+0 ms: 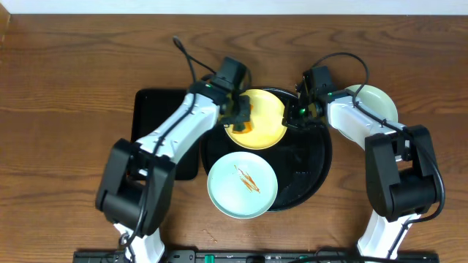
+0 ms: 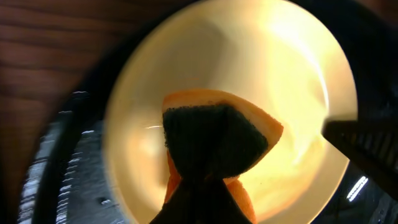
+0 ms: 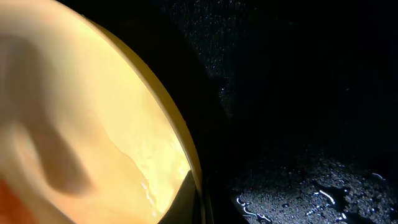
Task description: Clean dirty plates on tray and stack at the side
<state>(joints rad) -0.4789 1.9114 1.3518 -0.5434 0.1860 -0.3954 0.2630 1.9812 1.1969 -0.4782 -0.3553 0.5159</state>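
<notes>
A pale yellow plate [image 1: 265,115] lies at the back of the round black tray [image 1: 311,172]. My left gripper [image 1: 238,111] is shut on an orange sponge [image 1: 244,126] with a dark scrub face [image 2: 214,138], held above the yellow plate [image 2: 280,74]. My right gripper [image 1: 297,113] is shut on that plate's right rim [image 3: 186,155]; one fingertip [image 3: 185,200] lies over the edge. A mint plate [image 1: 242,184] with orange-red streaks sits at the tray's front left. Another mint plate [image 1: 374,101] rests on the wooden tabletop at the right, partly hidden by my right arm.
A smaller rectangular black tray [image 1: 157,120] lies left of the round one, under my left arm. Water drops glisten on the round tray's floor [image 3: 311,186]. Bare wood tabletop [image 1: 66,102] spreads to the far left and right.
</notes>
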